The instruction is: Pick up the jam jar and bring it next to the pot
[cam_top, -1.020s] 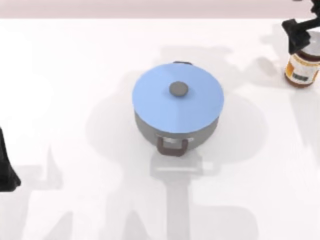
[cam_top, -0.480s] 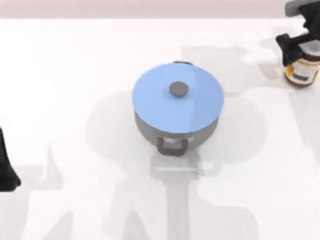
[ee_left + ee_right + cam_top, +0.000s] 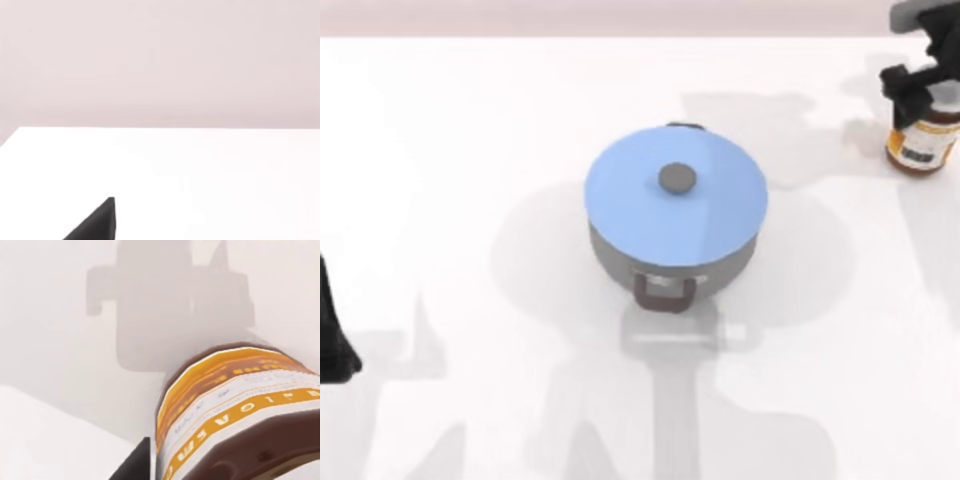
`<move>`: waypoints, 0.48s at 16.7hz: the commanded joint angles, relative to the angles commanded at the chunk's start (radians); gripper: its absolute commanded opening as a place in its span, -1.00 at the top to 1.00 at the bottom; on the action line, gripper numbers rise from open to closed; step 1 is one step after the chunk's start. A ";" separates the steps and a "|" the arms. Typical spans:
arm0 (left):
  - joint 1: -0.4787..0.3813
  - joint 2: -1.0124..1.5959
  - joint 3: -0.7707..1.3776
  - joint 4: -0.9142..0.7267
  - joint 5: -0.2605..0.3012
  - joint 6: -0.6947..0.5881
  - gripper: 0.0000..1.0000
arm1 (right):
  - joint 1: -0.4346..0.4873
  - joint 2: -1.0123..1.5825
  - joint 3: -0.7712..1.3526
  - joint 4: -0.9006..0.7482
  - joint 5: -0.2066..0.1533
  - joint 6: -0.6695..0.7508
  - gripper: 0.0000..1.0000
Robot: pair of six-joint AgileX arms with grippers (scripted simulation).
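Compared with half a second before, the jam jar (image 3: 922,146) was found slightly farther from the top view's right edge, still at the far right of the worktop (image 3: 470,200), well apart from the pot (image 3: 672,225) at the centre, which had not shifted. The right gripper (image 3: 920,85) was clenched on the jar's upper part, hiding the lid; its arm was cut off by the frame edge. The left gripper (image 3: 335,335) remained parked at the left edge, its jaws not discernible.
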 joint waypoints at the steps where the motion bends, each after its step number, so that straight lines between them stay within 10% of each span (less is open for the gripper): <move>1: 0.000 0.000 0.000 0.000 0.000 0.000 -1.00 | 0.000 0.000 0.000 0.000 0.000 0.000 0.21; 8: 0.000 0.000 0.000 0.000 0.000 0.000 -1.00 | 0.000 0.000 0.000 0.000 0.000 0.000 1.00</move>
